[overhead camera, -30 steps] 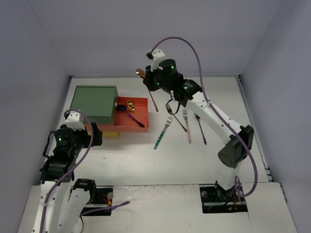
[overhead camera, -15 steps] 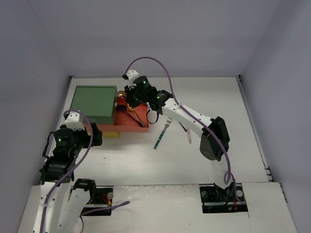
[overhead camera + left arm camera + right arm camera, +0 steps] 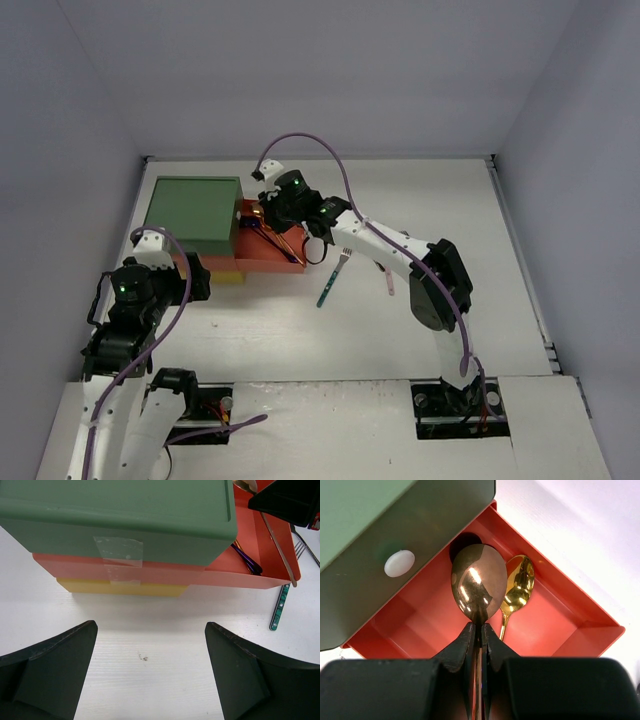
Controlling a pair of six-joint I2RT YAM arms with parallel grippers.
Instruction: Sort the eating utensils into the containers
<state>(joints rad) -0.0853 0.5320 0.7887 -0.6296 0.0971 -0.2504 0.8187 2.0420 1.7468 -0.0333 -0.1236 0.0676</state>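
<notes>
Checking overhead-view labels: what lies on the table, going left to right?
Green box top → open red drawer → green-handled fork → pink fork

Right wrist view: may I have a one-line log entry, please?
right tool shut on copper spoon | over orange-red drawer | gold spoon inside

Tbl (image 3: 300,335): 3-drawer unit (image 3: 195,208), teal fork (image 3: 331,282), pink utensil (image 3: 388,283).

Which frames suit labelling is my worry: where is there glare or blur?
Right wrist view: bright glare on the held spoon and gold spoon; right hand blurred. Left wrist view: left hand soft-edged, drawers sharp. Top view: even light.
</notes>
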